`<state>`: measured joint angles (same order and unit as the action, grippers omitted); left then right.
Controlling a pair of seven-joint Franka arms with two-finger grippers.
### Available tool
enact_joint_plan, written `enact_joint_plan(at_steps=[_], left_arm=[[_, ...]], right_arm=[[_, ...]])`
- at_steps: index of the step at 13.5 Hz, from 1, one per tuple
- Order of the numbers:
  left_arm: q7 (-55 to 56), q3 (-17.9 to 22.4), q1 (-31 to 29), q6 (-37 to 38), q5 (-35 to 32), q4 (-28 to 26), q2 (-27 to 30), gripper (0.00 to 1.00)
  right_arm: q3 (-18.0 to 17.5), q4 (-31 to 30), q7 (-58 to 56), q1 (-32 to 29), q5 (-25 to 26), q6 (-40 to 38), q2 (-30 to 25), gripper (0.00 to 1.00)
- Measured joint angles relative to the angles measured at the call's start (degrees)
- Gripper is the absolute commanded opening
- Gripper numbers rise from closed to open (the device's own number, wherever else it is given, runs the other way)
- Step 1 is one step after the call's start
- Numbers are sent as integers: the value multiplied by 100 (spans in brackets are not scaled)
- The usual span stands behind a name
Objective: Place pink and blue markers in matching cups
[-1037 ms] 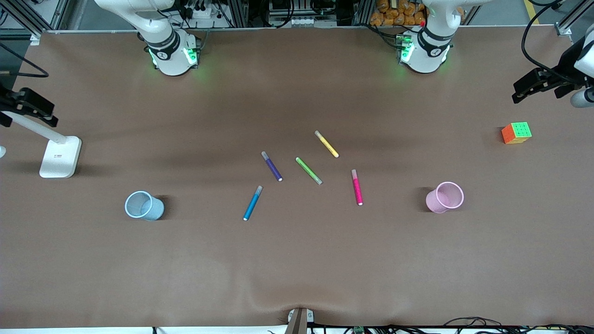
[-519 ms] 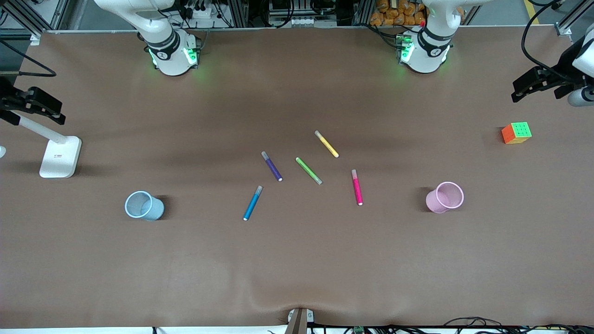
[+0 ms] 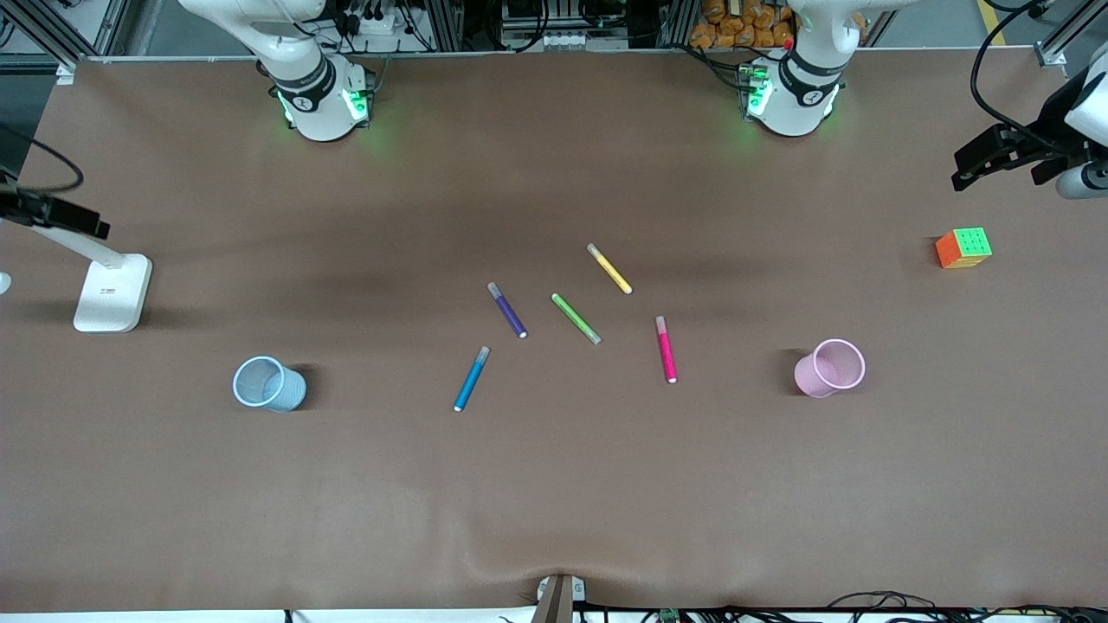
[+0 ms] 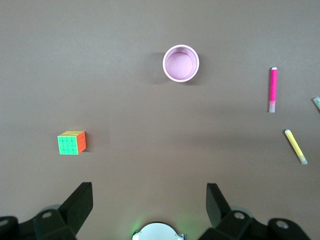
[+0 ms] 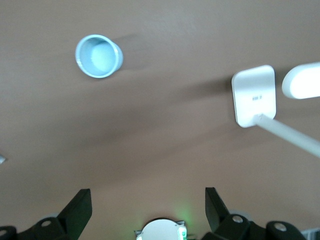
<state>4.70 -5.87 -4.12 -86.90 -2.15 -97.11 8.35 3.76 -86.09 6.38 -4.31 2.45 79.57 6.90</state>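
The blue marker (image 3: 471,379) and the pink marker (image 3: 666,349) lie flat mid-table among other markers. A pale blue cup (image 3: 268,383) stands upright toward the right arm's end, and a pale pink cup (image 3: 829,368) toward the left arm's end. My left gripper (image 3: 974,164) hangs high over the left arm's end of the table. It is open and empty (image 4: 149,200), looking down on the pink cup (image 4: 181,63) and pink marker (image 4: 273,90). My right gripper (image 3: 74,223) hovers over the right arm's end. It is open and empty too (image 5: 147,200), with the blue cup (image 5: 98,56) below it.
A purple marker (image 3: 507,310), a green marker (image 3: 576,318) and a yellow marker (image 3: 609,268) lie between the two task markers, farther from the front camera. A colour cube (image 3: 963,248) sits under the left gripper. A white lamp stand (image 3: 111,292) stands under the right gripper.
The right gripper has shifted a little over the lamp stand, and the left gripper has stayed in place. Markers and cups have not moved.
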Motion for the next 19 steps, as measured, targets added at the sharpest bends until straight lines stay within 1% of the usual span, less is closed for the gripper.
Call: enact_joint_plan(at_steps=[3, 5, 11, 15, 19], left_arm=[[0, -3, 2, 0, 0, 0, -22, 100], [0, -13, 5, -3, 1, 0, -65, 100], [0, -64, 23, -83, 1, 2, -276, 100], [0, -222, 53, -279, 3, -9, -417, 100], [14, -393, 75, -607, 3, -86, -698, 100]], right_arm=[[9, 0, 204, -305, -1, 298, 408, 100], [12, 2, 397, -494, -21, 594, 582, 100], [-58, 5, 1280, -484, -173, 1734, 925, 100], [-105, 7, 1337, -190, -187, 1837, 1018, 100], [-125, 5, 1182, 253, -189, 1571, 1019, 100]])
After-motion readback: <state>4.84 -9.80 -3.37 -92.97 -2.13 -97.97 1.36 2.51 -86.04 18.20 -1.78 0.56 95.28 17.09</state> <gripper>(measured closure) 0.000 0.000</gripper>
